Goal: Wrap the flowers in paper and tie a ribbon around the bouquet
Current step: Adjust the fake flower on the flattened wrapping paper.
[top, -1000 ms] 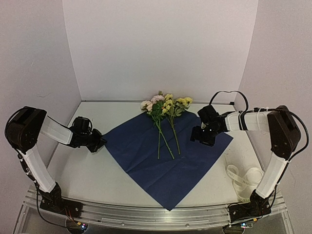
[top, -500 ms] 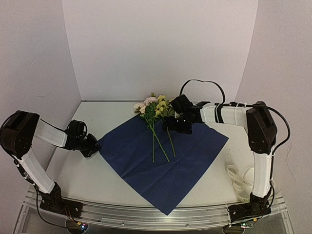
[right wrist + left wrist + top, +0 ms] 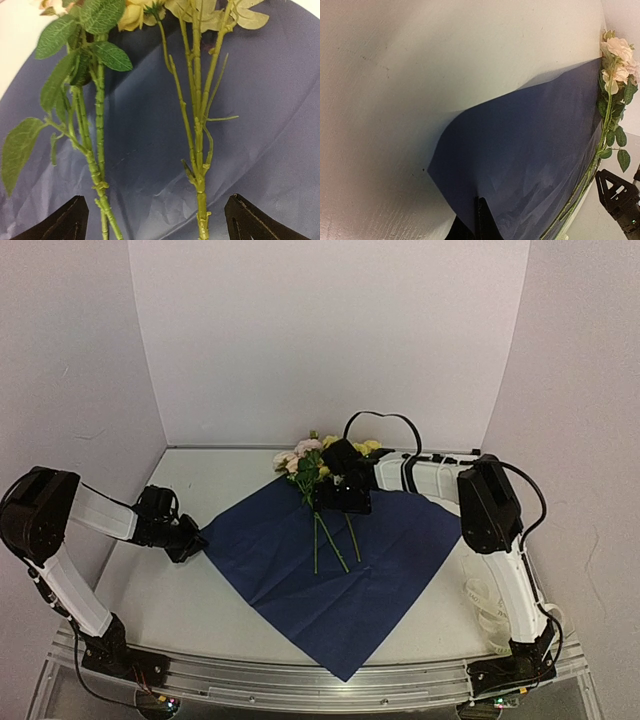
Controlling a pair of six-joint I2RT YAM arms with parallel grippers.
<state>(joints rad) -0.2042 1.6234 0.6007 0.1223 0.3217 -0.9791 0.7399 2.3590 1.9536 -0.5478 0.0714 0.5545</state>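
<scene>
The blue paper point(image 3: 335, 570) lies flat as a diamond on the table. On its far half rest the flowers point(image 3: 318, 466), pink and yellow blossoms at the back corner, green stems point(image 3: 330, 540) running toward me. My left gripper point(image 3: 193, 541) is shut on the paper's left corner; in the left wrist view its fingers point(image 3: 481, 220) pinch the slightly lifted sheet point(image 3: 520, 150). My right gripper point(image 3: 348, 500) hovers over the stems just below the blossoms. Its jaws point(image 3: 162, 225) are wide open with both stem groups point(image 3: 200, 175) between them, touching neither. The cream ribbon point(image 3: 495, 612) lies coiled at the near right.
White walls enclose the table on three sides. The right arm point(image 3: 440, 480) stretches across the back right of the paper. A metal rail point(image 3: 320, 685) runs along the near edge with both arm bases.
My right arm has swung left across the paper to above the stems and its jaws have opened wider. The paper and flowers have slid a little left with my left gripper.
</scene>
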